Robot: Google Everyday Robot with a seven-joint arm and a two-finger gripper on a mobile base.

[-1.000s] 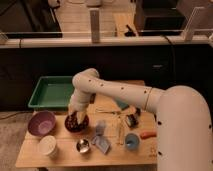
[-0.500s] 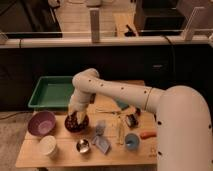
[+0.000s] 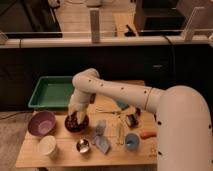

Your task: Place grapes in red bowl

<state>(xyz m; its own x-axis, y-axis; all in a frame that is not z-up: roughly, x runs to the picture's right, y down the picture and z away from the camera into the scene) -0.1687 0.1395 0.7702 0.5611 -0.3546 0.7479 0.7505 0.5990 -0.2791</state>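
- Camera view, only one:
- End effector [image 3: 75, 116] is down over the red bowl [image 3: 87, 123], w/ the arm coming in from the right side & bending down to it. Can't tell how far open it is, or whether it has hold of anything.
- Grapes [image 3: 77, 125]: a dark red-purple clump right under the end effector, inside the red bowl's rim. Can't tell if they rest on the bowl's bottom or hang just above it.
- Red bowl sits left of the bench [image 3: 65, 157] centre, just in front of the green tray [image 3: 52, 92] that fills the far-left corner. The purple bowl [image 3: 42, 123] is beside it, toward the left edge. The steel cup [image 3: 83, 145] is near it on the front-edge side.
- Handling, my guess: the bunch is light & soft, w/ loose round berries on thin stems.
    - Skins are prob. smooth, so a berry can slip or pop off.
    - It isn't fragile like glass, but squeezing hard would crush it.
    - Best hold is prob. across the bunch's middle or at the stem on top, w/ gentle pressure.
- Look: small, lumpy, very dark against the dark red bowl, & smaller than the bowl. No single berry can be made out.
- Task looks at or near the drop-off.
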